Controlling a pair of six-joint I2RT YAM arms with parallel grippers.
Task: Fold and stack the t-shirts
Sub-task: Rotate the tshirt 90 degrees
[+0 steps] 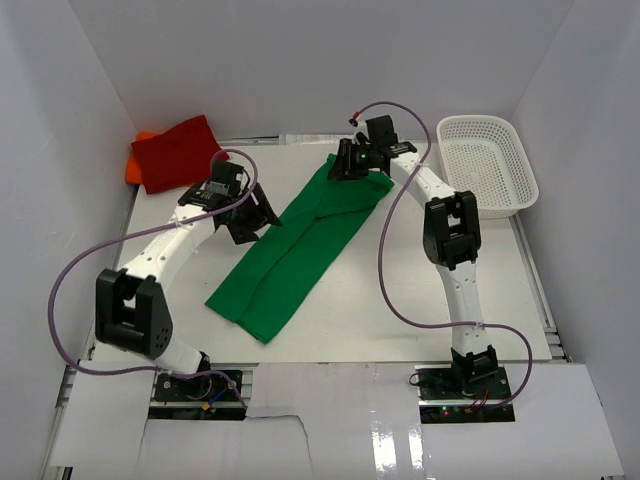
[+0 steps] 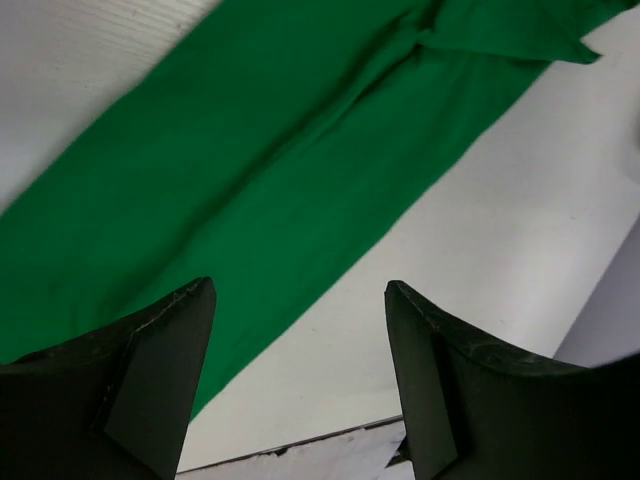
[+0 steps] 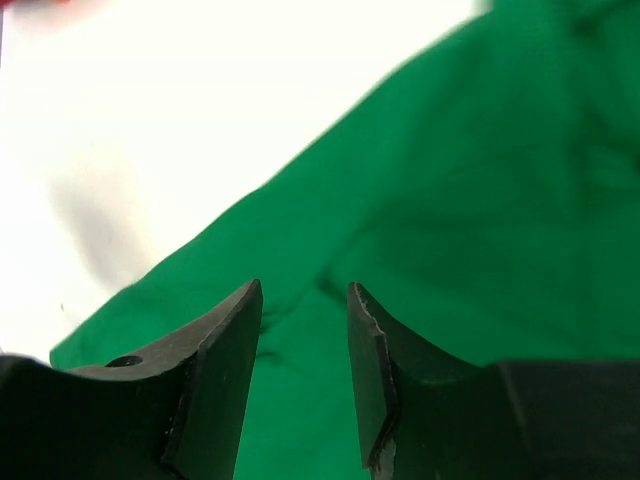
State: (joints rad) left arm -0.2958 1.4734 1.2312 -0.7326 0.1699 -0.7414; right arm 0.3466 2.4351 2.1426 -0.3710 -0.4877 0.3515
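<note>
The white counter (image 1: 400,300) carries everything. Across its middle lies the green t-shirt (image 1: 300,250), folded into a long band that runs diagonally from the far side, right of centre, down toward the near left. The white mesh basket (image 1: 478,120) sits at the far right corner, well apart from the shirt. At the far left corner the red t-shirt (image 1: 180,150) lies folded on top of the orange t-shirt (image 1: 135,170), of which only an edge shows at the left.

The left hand (image 1: 255,215) hangs just beside the green shirt's left long edge, about midway along the band. In its wrist view the left hand (image 2: 300,290) is spread wide and holds nothing: green cloth (image 2: 250,180) lies below one finger and bare counter below the other.

The right hand (image 1: 345,165) is over the far end of the band. In its wrist view the right hand (image 3: 305,290) has its fingers narrowly parted, with green cloth (image 3: 480,200) filling the view below and nothing pinched between them.
</note>
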